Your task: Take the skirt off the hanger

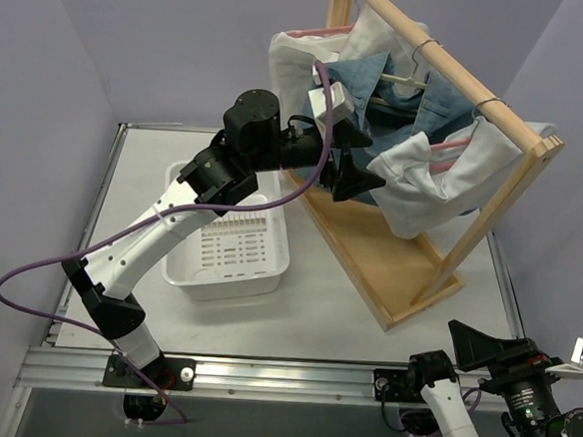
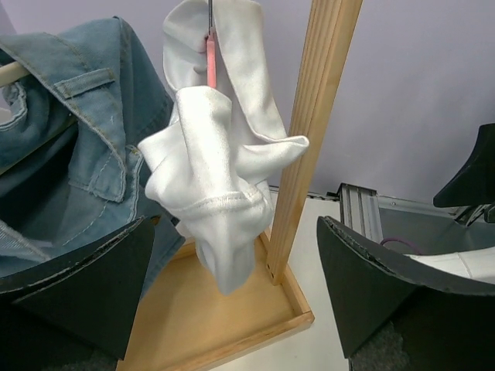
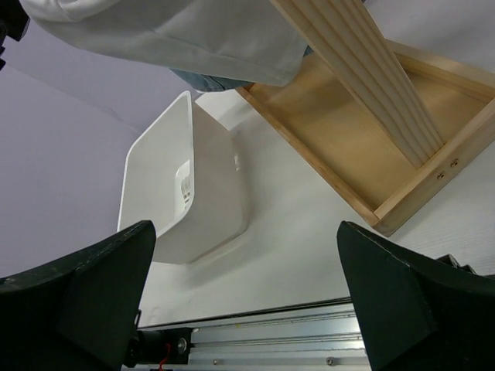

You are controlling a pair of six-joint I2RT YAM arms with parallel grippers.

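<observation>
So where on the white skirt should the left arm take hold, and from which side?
Probably the bunched lower fold of the white skirt, below the pink hanger. It hangs free and thick there, beside the wooden post. Come in level from the side where the open left gripper now faces it, with the fingers on either side of the fold.

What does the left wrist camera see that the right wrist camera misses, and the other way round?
Only the left wrist view shows the pink hanger, with a bunched white garment hanging from it. Only the right wrist view shows the white basket on the table. Both show the wooden rack, its post and base. Each also shows its own arm's fingers: the left tool and the right tool are both open and empty.
</observation>
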